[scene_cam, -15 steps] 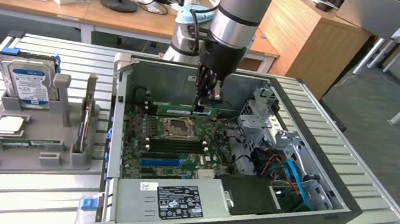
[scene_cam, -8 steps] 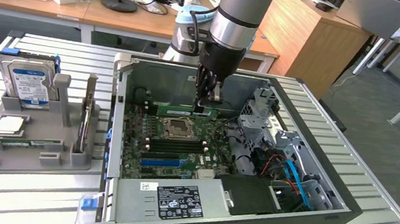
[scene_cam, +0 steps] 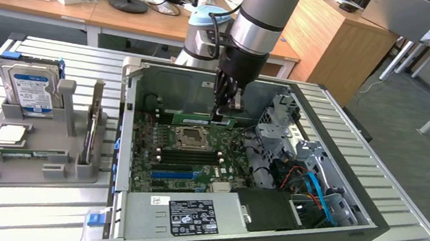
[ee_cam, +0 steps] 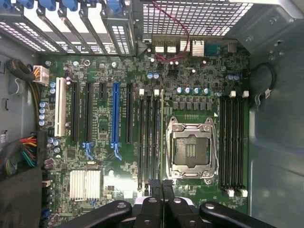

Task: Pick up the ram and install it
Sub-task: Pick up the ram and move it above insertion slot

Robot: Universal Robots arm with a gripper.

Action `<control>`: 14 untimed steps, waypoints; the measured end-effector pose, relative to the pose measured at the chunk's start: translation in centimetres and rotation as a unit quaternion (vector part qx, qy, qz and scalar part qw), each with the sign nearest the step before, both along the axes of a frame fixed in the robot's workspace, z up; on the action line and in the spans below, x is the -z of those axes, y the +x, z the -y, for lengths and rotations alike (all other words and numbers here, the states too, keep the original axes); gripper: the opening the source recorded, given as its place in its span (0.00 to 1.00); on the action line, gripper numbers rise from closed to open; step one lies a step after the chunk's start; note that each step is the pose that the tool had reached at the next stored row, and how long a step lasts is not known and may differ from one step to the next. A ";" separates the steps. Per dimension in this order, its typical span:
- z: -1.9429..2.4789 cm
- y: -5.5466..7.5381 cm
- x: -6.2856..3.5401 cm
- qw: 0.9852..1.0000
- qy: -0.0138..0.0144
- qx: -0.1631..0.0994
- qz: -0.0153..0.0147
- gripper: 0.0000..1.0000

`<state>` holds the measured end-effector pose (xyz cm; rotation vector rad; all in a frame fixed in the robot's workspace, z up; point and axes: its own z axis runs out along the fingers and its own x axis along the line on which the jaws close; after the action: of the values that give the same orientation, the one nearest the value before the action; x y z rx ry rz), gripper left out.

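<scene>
One long green ram stick (scene_cam: 199, 120) is clamped in the closed hand (scene_cam: 227, 117), edge-down inside the open grey computer case (scene_cam: 164, 84), over the black memory slots (ee_cam: 148, 142). Installation is the step in hand; in my judgement, seating demands square alignment.

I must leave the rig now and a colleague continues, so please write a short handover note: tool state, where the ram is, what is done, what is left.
Tool: shut on the ram, inside the open computer case.
Ram: held on edge above the motherboard, over the memory slots beside the empty processor socket.
Done: ram picked up and brought into the case.
Left: seating; it is not visibly pressed into a slot.
Spare: a similar stick lies in the grey holder at the exterior view's left.
</scene>
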<state>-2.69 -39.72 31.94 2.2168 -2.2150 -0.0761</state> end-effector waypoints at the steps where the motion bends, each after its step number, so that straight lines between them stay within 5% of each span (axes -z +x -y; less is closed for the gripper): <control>1: 0.02 0.0 0.00 1.000 0.000 0.000 0.000 0.11; 14: 0.13 0.0 -0.61 1.000 0.000 0.000 -0.001 0.11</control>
<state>-2.65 -39.84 32.55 2.2160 -2.2143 -0.0779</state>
